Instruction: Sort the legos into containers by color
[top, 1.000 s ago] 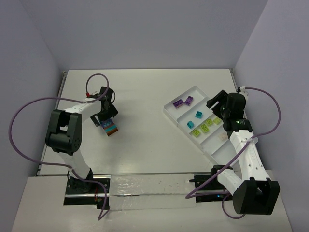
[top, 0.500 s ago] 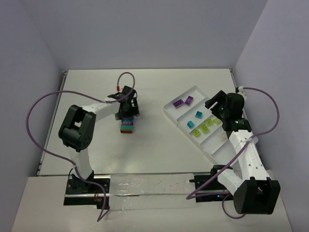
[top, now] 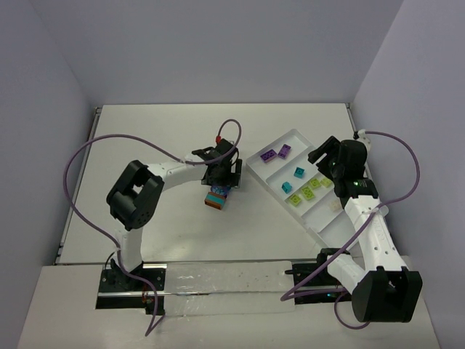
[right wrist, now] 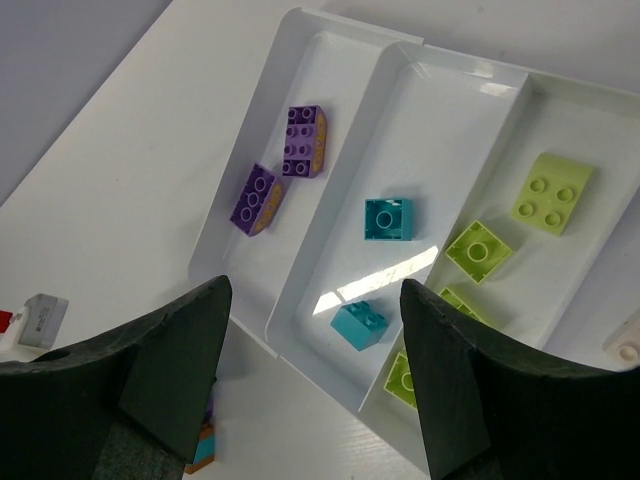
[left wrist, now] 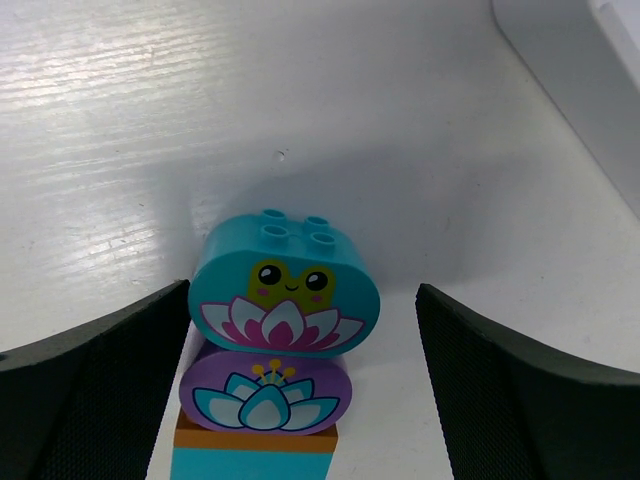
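The left gripper [left wrist: 302,290] is standing wide open, with one finger on each side of a clump of legos [top: 216,198]. The clump is lying on the desk [top: 145,131], just to the left of the tray [right wrist: 330,70], near the tray's purple end. There is a clear gap at one finger. The other finger is right beside the clump, and I cannot tell if it is touching.

Here is what I think could go wrong. Nothing is squeezing the clump, so if the arm is lifting, the clump may be staying behind. If a finger is pushing it, the clump could be rolling or tipping over. If it slides too far, it could bump the tray wall and shake the bricks inside.

The clump is also made of teal, purple and orange-brown pieces stuck together. If it goes into one box whole, the colours are getting mixed up. It needs pulling apart.

Inside the tray, the purple bricks [right wrist: 305,140], the teal bricks [right wrist: 388,218] and the lime green bricks [right wrist: 553,193] are each lying in their own box.

The right gripper [right wrist: 313,330] is hanging over the tray, open and holding nothing. Both arms are close to the tray, so they could bump.

The left arm is reaching far out toward the tray, bent at the elbow, with its gripper pointing down at the clump. The right arm is stretching up from its base beside the tray, and its gripper is leaning over the boxes.
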Tool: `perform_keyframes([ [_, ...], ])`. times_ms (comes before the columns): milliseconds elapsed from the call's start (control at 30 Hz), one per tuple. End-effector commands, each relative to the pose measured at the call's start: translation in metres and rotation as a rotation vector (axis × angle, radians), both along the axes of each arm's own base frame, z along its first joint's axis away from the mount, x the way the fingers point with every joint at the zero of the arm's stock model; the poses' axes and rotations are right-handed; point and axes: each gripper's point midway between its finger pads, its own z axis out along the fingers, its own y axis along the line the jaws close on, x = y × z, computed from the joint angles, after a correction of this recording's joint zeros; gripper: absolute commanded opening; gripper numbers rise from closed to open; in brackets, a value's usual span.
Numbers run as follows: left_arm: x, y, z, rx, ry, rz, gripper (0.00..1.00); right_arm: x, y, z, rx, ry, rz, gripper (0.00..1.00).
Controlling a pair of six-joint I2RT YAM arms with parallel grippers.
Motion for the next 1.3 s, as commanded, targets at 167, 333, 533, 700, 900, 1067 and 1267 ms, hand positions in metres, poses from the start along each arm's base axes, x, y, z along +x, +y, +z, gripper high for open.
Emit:
perform_keyframes([
  [167, 0.004, 0.012, 0.071, -0.049, -0.131, 0.018, 0.99, 0.007, 0.041, 0.02, -0.07, -0.047, 0.182, 0.77],
  [333, -0.011, 0.025, 0.072, -0.035, -0.124, 0.0, 0.99, 0.01, 0.052, 0.024, -0.104, -0.038, 0.183, 0.77],
  [533, -0.036, 0.026, 0.058, -0.03, -0.091, -0.061, 0.99, 0.012, 0.056, 0.023, -0.1, -0.038, 0.188, 0.77],
  [700, -0.041, 0.026, 0.042, 0.029, -0.084, -0.059, 0.99, 0.012, 0.059, 0.024, -0.095, -0.039, 0.194, 0.77],
  [900, -0.037, 0.024, 0.03, 0.074, -0.086, -0.051, 0.99, 0.011, 0.059, 0.025, -0.098, -0.04, 0.191, 0.77],
  [1067, -0.036, 0.029, 0.022, 0.115, -0.079, -0.041, 0.99, 0.011, 0.059, 0.024, -0.1, -0.038, 0.193, 0.77],
  [1267, -0.04, 0.028, 0.017, 0.114, -0.066, -0.054, 0.99, 0.011, 0.061, 0.023, -0.094, -0.038, 0.196, 0.77],
])
